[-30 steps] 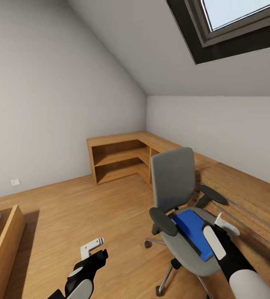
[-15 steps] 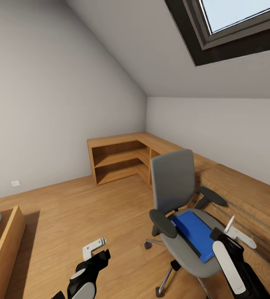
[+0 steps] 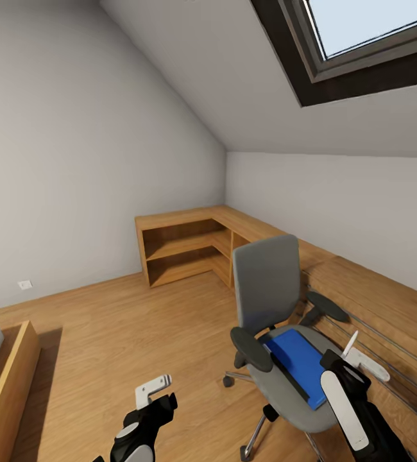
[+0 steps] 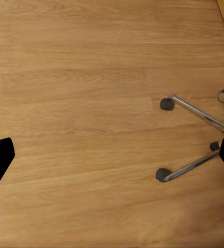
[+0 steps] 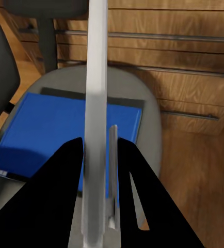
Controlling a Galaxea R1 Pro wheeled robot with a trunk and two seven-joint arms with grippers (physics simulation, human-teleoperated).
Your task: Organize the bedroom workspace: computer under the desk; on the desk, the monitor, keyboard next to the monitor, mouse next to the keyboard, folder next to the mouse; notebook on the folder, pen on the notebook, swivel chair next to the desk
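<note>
The grey swivel chair (image 3: 264,282) stands on the wood floor by the low chest, with the blue folder (image 3: 296,360) lying flat on its seat. My right gripper (image 3: 359,354) hovers just past the folder's right edge, shut on the thin silvery pen (image 3: 350,342), which points upward. In the right wrist view the pen (image 5: 96,77) runs between the dark fingers above the folder (image 5: 55,129). My left gripper (image 3: 154,389) hangs open over bare floor; its wrist view shows the chair's chrome legs and castors (image 4: 194,109). The desk, monitor, keyboard, mouse, notebook and computer are out of view.
A light-wood corner shelf unit (image 3: 186,242) fills the far corner. A low wooden drawer chest (image 3: 382,301) runs along the right wall behind the chair. A wood-framed bed (image 3: 6,372) sits at the left. A skylight (image 3: 369,32) is set in the sloped ceiling.
My right wrist has rolled and moved only slightly, staying by the folder's right edge, with the pen now upright. The left gripper has drifted slightly right and down.
</note>
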